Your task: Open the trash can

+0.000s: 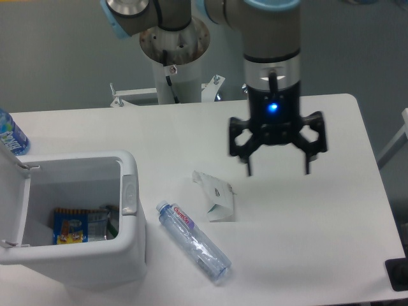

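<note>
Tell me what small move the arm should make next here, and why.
Probably just lift the tool up and hold clear. The trash can at the table's left already looks open: its inside shows, with a colourful packet lying at the bottom, and the lid seems swung up at the far left. The tool hangs open over bare table, apart from the bin, holding nothing, so nothing seems left to push.

My bench (331,242) was a white top with rounded corners. At its near left corner sat the trash can (83,255), its lid up and wrappers visible inside. Just beside the can's right wall a clear plastic bottle (194,242) lay on its side, slanting toward the near edge. A crumpled white carton (215,196) rested near mid-bench. A blue-labelled bottle (11,135) stood at the left edge.
</note>
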Robot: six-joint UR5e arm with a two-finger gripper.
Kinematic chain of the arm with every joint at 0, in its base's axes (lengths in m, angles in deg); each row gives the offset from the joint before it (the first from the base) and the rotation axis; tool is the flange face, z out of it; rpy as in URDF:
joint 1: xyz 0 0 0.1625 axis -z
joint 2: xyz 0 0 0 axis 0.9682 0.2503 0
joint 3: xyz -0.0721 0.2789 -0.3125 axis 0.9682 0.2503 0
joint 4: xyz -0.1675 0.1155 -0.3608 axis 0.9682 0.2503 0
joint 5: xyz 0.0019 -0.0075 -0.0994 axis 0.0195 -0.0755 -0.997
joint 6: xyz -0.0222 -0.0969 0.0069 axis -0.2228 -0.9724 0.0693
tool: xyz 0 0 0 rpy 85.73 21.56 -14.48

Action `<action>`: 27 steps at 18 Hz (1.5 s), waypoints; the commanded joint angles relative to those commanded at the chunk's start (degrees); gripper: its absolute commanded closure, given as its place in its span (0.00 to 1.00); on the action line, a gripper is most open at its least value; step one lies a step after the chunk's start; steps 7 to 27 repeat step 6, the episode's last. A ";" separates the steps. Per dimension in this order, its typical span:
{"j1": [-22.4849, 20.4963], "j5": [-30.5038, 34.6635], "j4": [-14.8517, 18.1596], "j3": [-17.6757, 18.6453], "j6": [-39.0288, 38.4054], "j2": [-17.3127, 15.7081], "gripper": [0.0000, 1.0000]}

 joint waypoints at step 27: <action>-3.00 -0.08 -0.43 0.53 4.34 -0.62 0.00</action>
